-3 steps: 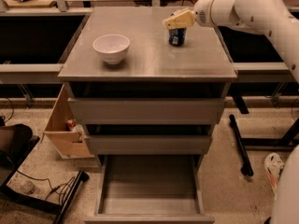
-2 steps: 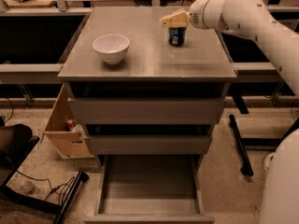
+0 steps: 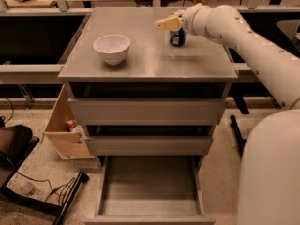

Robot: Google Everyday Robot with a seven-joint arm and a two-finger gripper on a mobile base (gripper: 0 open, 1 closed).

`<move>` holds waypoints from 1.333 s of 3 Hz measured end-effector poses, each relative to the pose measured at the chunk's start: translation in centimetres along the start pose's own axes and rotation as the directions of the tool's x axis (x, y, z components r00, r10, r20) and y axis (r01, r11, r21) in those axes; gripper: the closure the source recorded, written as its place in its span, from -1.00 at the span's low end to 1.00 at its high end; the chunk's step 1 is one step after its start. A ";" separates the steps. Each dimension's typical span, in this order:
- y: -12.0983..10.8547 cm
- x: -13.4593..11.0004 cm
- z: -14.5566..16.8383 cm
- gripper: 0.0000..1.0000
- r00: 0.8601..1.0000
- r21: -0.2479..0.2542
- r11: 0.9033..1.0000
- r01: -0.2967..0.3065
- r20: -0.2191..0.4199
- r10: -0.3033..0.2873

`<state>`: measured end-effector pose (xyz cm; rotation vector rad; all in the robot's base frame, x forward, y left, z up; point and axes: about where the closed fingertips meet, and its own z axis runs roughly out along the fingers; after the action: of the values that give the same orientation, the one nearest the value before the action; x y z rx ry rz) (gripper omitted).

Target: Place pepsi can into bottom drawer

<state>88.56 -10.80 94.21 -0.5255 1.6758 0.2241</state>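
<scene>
The pepsi can (image 3: 177, 37), small and dark blue, stands upright on the grey cabinet top (image 3: 145, 60) near its back right. My gripper (image 3: 168, 23) is in front of the can's upper part, its yellowish fingers (image 3: 164, 24) pointing left; the white arm reaches in from the right. The gripper hides the can's top. The bottom drawer (image 3: 149, 186) is pulled out and its grey tray holds nothing.
A white bowl (image 3: 111, 48) stands on the cabinet top at the left. The two upper drawers (image 3: 147, 111) are closed. A cardboard box (image 3: 65, 130) leans at the cabinet's left side. Cables and a dark base (image 3: 28, 186) lie on the floor at lower left.
The gripper has moved left and slightly nearer to the can. The can, bowl and drawer have not moved.
</scene>
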 end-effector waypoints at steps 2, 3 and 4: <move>0.0 2.6 3.0 -0.17 0.999 0.020 0.999 -0.031 0.030 0.030; 0.0 2.8 3.2 0.28 0.999 0.020 0.999 -0.033 0.031 0.033; 0.0 2.8 3.2 0.75 0.999 0.020 0.999 -0.033 0.031 0.033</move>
<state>91.09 -10.01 90.93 -0.4769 1.6558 0.2373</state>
